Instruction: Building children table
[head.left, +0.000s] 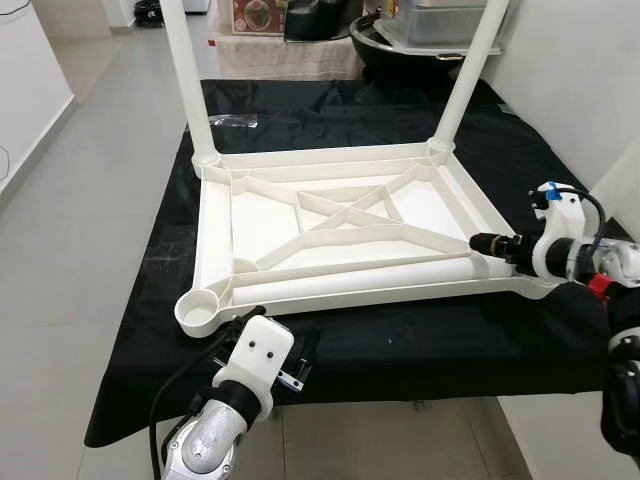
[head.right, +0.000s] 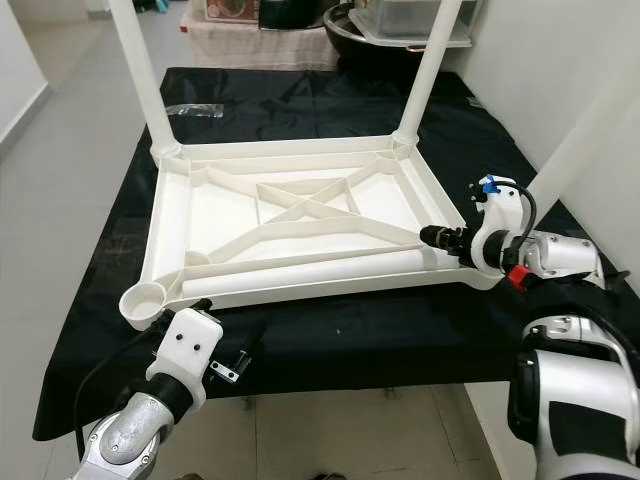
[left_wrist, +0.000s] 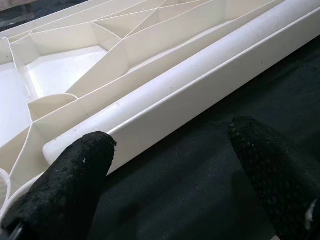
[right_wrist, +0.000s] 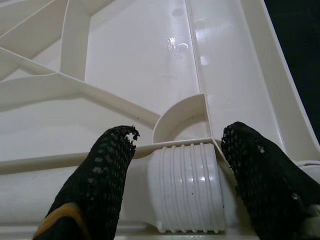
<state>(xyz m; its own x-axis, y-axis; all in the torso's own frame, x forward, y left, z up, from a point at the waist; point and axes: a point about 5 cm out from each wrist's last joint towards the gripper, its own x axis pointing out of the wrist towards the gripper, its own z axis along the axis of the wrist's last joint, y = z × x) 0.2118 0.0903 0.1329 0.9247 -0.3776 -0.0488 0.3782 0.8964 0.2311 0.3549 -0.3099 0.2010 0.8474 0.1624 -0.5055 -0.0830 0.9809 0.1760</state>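
A white plastic children's table top lies upside down on a black cloth that covers a work table in front of me. Its underside faces up, showing raised ribs that cross in an X at the middle. Two white legs stand upright in the two far corner sockets. The near left corner socket is an open round cup. A third leg lies on its side inside the frame, along the near edge rail.

My right gripper reaches in from the right at the near right corner of the table top. Its two black fingers are spread apart on either side of the ribbed, threaded end of the lying leg, right by the curved wall of the corner socket. I cannot tell whether the pads touch the leg.

My left gripper is low at the front edge of the cloth, just beside the near rail and close to the open left socket. Its fingers are wide apart over the black cloth, holding nothing, with the smooth end of the lying leg just beyond them.

Behind the table are metal pans and boxes on a cloth-covered surface.
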